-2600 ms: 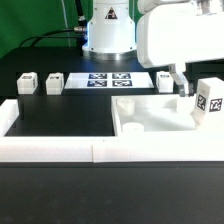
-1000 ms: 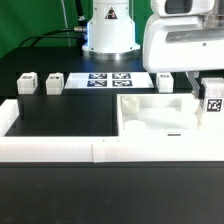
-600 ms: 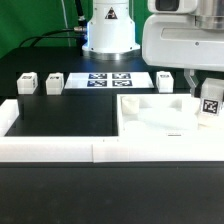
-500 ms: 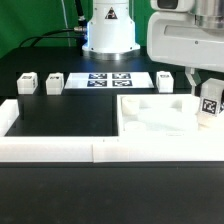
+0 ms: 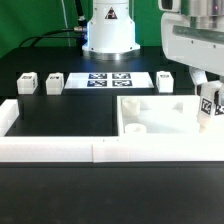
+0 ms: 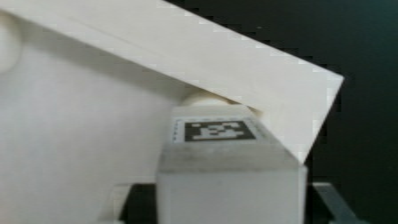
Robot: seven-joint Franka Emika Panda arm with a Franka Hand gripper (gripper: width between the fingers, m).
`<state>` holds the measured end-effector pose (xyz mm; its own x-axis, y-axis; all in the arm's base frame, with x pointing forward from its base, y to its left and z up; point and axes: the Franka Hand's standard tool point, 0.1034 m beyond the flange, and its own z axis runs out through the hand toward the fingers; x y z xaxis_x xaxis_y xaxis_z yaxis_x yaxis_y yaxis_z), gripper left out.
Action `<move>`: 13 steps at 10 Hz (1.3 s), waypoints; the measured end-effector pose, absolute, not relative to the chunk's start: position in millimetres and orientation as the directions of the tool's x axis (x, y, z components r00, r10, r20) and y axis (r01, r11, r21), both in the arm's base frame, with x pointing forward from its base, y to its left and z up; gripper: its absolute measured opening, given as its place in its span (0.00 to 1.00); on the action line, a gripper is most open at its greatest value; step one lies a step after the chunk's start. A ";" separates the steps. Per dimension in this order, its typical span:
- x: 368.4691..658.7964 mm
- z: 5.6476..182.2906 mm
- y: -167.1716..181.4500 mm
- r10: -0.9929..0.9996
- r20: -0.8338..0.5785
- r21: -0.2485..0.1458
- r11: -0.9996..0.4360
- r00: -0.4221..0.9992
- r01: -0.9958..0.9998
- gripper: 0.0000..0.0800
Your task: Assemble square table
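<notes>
Nearest, along the slab's [image 5: 160, 122] front edge and touching it: the wall [image 5: 60, 150]. Behind that, flat on the table [image 5: 60, 115], recess up, squared to the wall: the slab itself, apparently nudged a touch toward the exterior view's right compared with 2.6 s ago.

At the slab's right side: a leg [image 5: 211, 106], upright, pinched in the pincer [image 6: 222, 195], clamped from two sides with the tag facing the wrist view. Stayed at the slab's right rim over the last seconds, tag now partly cut by the frame edge. In the wrist view, leg end close by a slab corner; touching or apart, cannot tell.

Beyond the slab: one loose leg [image 5: 165, 77] near its far edge, the marker board [image 5: 108, 78] left of that, two other legs [image 5: 53, 82] well off to the slab's left.

Judged: the leg is meant for a corner, whether already being screwed in left open; with three legs untouched, early in the job.
</notes>
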<state>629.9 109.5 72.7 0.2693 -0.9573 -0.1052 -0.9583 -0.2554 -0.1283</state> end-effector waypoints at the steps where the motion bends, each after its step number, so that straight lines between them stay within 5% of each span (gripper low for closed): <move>1: 627.9 71.1 111.1 -0.953 -0.108 -0.126 -0.269 0.283 -0.955 0.65; 2: 627.9 71.1 111.5 -0.944 -0.104 -0.129 -0.299 0.313 -0.945 0.65; 3: 627.4 71.4 113.4 -0.931 -0.097 -0.127 -0.339 0.351 -0.932 0.76; 4: 627.0 75.4 123.5 -0.846 -0.065 -0.105 -0.522 0.530 -0.846 0.80; 5: 628.3 76.1 128.7 -0.746 -0.042 -0.107 -0.658 0.664 -0.746 0.80; 9: 628.0 75.0 126.9 -0.557 -0.015 -0.115 -0.824 0.831 -0.554 0.81; 12: 628.5 75.2 135.0 -0.045 0.071 -0.055 -0.998 0.996 -0.041 0.81; 13: 630.4 75.2 131.7 -0.009 0.094 -0.055 -0.998 0.996 -0.004 0.81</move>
<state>630.4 131.7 75.2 0.9956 -0.0087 0.0937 -0.0035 -0.9985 -0.0554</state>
